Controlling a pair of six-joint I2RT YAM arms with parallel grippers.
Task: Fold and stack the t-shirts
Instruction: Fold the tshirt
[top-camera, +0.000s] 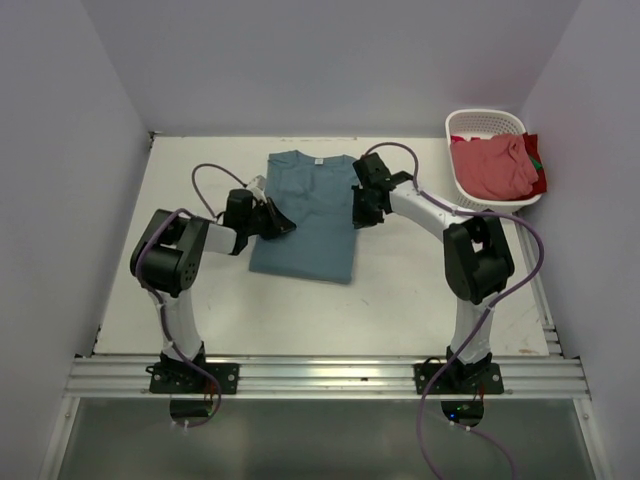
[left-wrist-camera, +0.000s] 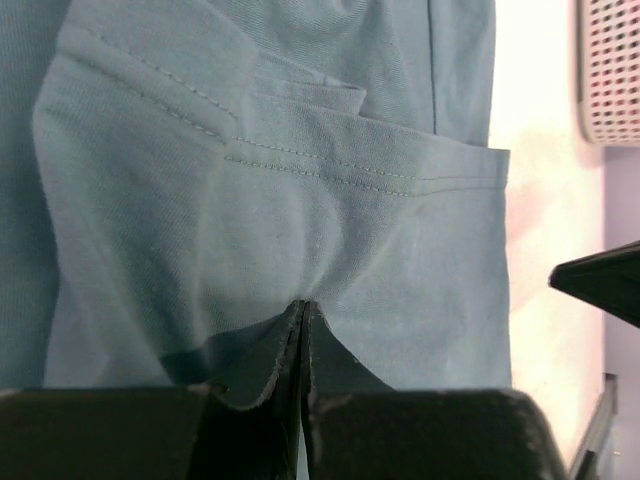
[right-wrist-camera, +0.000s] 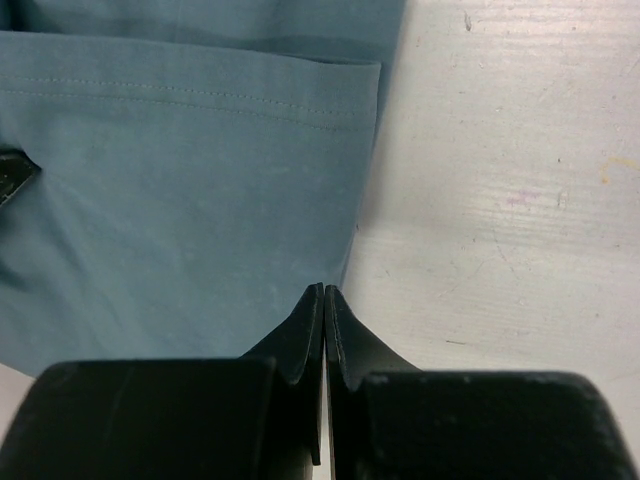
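Neatly, teal t-shirt (top-camera: 305, 215) lies flat — sleeves folded inward.

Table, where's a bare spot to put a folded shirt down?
Most room: the bare table between the teal t-shirt and the near edge. Also the far left corner. Crowded: the middle, where the left gripper and right gripper pinch the shirt, and the basket corner.

Flat teal t-shirt (top-camera: 305, 215); crumpled pink t-shirt (top-camera: 492, 168)
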